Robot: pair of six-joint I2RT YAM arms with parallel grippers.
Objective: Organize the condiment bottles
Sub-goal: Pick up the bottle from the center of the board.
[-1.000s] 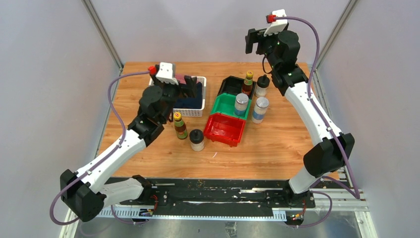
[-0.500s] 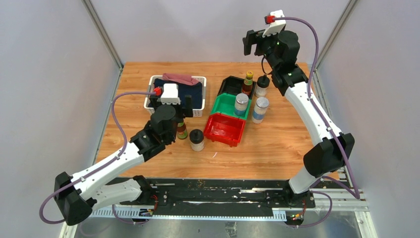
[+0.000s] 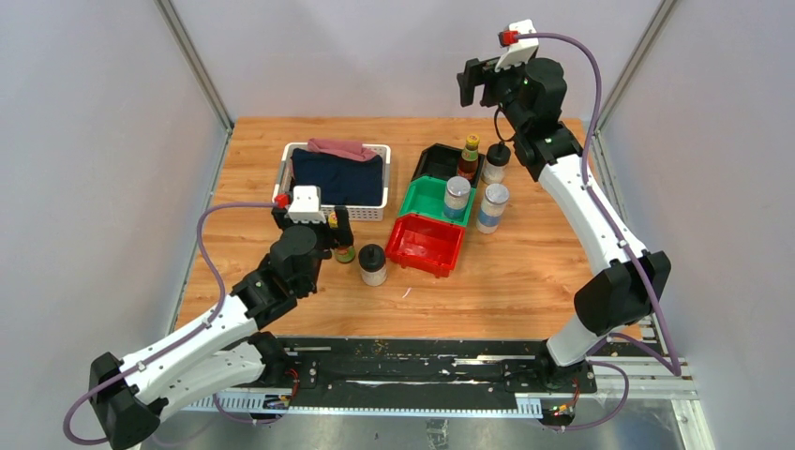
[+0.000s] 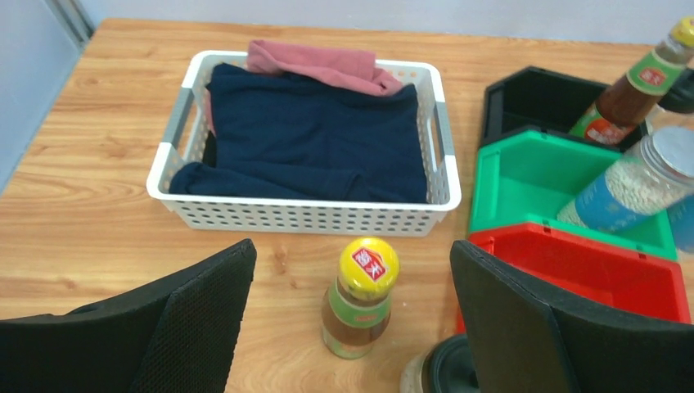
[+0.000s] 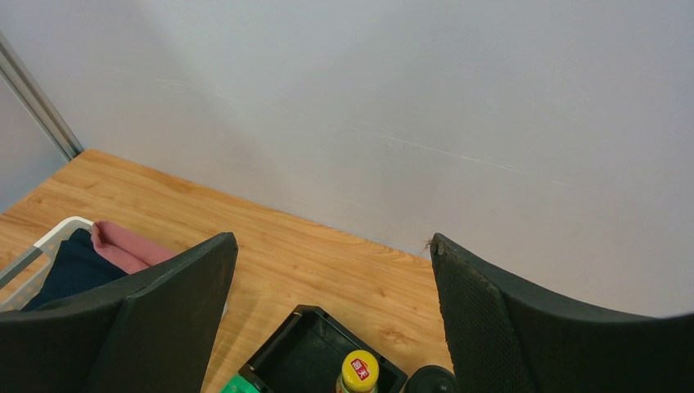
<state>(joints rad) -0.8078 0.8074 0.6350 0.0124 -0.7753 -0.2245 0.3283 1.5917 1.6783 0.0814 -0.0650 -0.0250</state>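
White basket (image 3: pixel 335 212): sat far left on the table, dark cloth folded inside.
Left gripper (image 4: pixel 350 250): hung well above the table just in front of the basket, jaws spread wide and gripping nothing.
Near sauce bottle (image 4: pixel 360 299): stood upright on the wood ahead of and below those 2 fingers, touching neither.
Near jar (image 3: pixel 373 264): black lid up, just right of that bottle, beside the red bin (image 3: pixel 429 242).
Green bin (image 3: pixel 424 199): 1 shaker (image 3: pixel 457 198) appeared to stand at its right end.
Second shaker (image 3: pixel 492 208): on the table just right of it.
Black bin (image 3: pixel 436 161): held the far sauce bottle (image 3: pixel 469 157).
Far jar (image 3: pixel 496 162): on the table beside that bin.
Right gripper (image 5: pixel 331 237): high over the far edge, jaws apart, empty.
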